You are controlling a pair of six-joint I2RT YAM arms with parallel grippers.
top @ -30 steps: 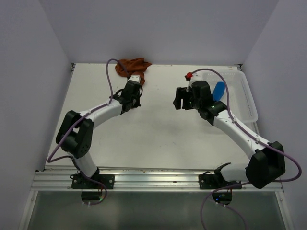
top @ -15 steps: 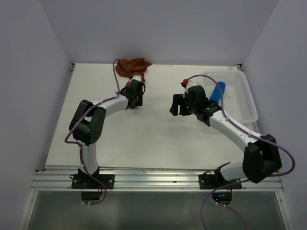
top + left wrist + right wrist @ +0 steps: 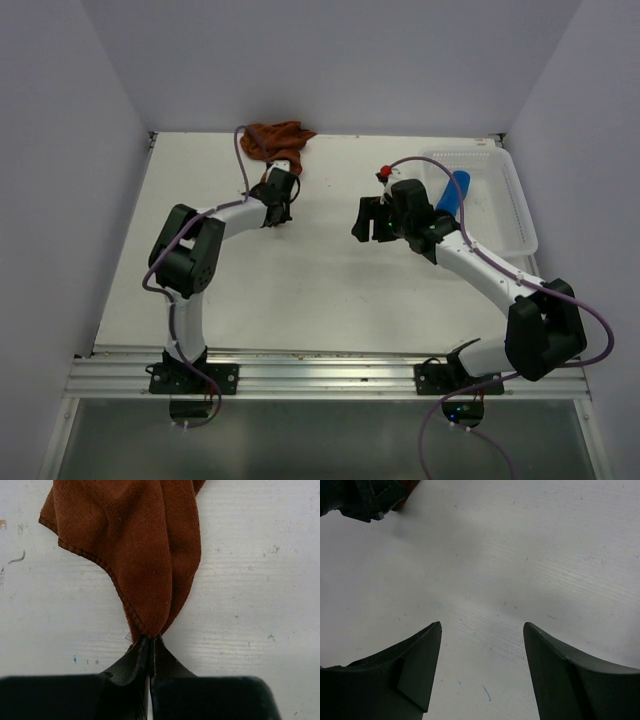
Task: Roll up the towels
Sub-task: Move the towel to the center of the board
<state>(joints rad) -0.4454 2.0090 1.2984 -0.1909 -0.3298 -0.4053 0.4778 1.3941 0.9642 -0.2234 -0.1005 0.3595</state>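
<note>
Brown towel (image 3: 145,555) lengthwise from left end effector (image 3: 150,645)

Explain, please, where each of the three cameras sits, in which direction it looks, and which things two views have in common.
Top external: above and behind the arm bases, looking down on the white table, both arms, the rust-brown cloth towel and the bright blue towel in the white mesh basket.
Left wrist: on the left arm, looking along the shut left gripper pinching the brown towel's tip.
Right wrist: looking down past the open right gripper at bare table.
Shared: brown towel in top and left wrist views; table in all.
</note>
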